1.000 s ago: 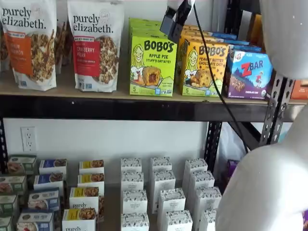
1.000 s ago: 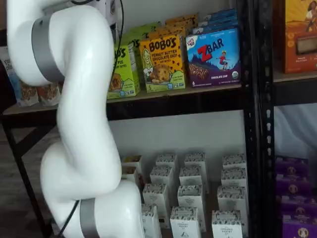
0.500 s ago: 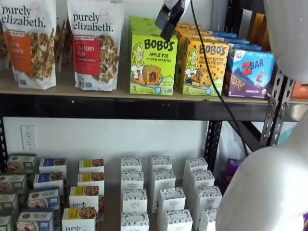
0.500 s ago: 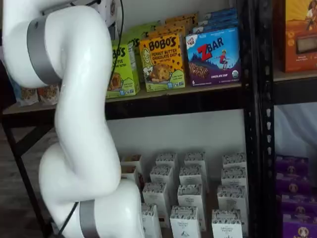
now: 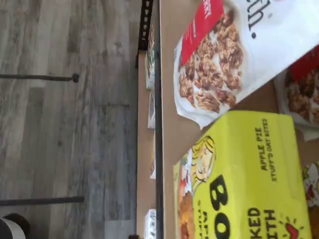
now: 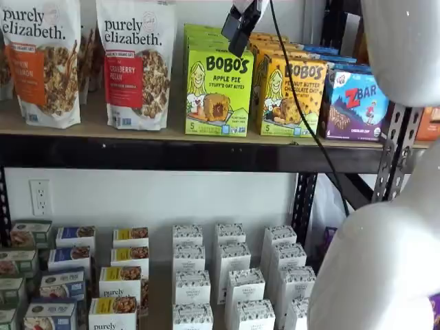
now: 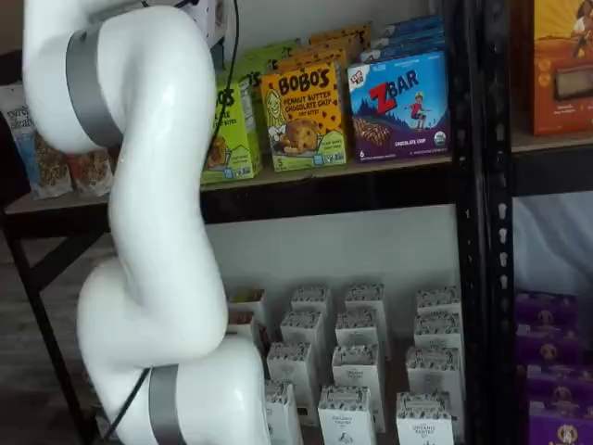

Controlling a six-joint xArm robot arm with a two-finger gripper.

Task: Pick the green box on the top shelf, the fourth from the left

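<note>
The green box (image 6: 218, 89) reads "BOBO'S APPLE PIE" and stands upright on the top shelf (image 6: 137, 152), between a granola bag and a yellow-orange box. In a shelf view my gripper (image 6: 240, 29) hangs just above the box's top right corner, its black fingers seen side-on and holding nothing. The wrist view looks down on the green box's (image 5: 244, 174) top face and the tan shelf board (image 5: 168, 124). In a shelf view the green box (image 7: 229, 130) is half hidden behind my white arm (image 7: 148, 185).
Two "purely elizabeth" granola bags (image 6: 136, 65) stand left of the green box. The yellow-orange Bobo's box (image 6: 292, 96) and the blue ZBar box (image 6: 354, 103) stand to its right. A black cable (image 6: 302, 103) hangs in front of them. Several small boxes (image 6: 230, 275) fill the lower shelf.
The gripper has edged up and slightly left above the green box. The arm's white links have shifted a little in both shelf views. The boxes have not moved.
</note>
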